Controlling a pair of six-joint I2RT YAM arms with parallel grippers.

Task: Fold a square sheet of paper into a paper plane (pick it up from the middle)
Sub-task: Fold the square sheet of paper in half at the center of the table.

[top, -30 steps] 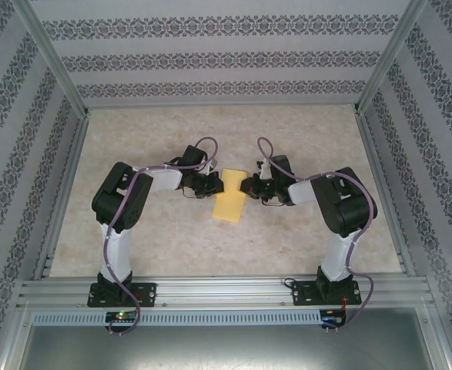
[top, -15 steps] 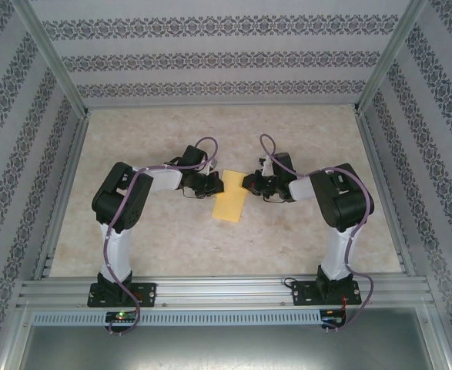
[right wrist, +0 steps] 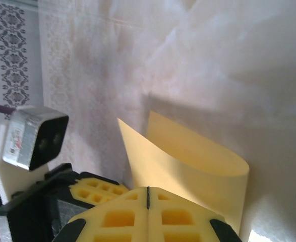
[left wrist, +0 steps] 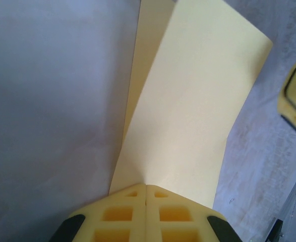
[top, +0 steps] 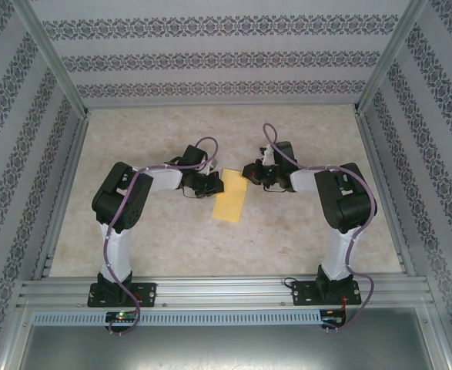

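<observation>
Sheet: the square sheet of paper (top: 229, 196) lies doubled over into a long strip near the middle of the tabletop (top: 303, 131). It runs roughly 12 to 6 o'clock with a slight tilt. The bend is rounded and the upper layer bulges, so it is not pressed flat.
Left claw: the left claw (top: 208, 185) is closed at the strip's 9 o'clock edge. In the wrist view both layers run out from between its tips, so we read it as pinching the sheet.
Right claw: the right claw (top: 250, 173) is closed near the strip's 1 o'clock corner. Its wrist view shows the curled bend just past the tips, and we cannot tell whether it holds any paper.
Step in hand: we judge this to be the first half-fold, laid over but not creased. There is no nose and no dart shape yet.
Next move: it calls for a firm press along the rounded bend with the layer edges lined up, and only then the corner folds.
</observation>
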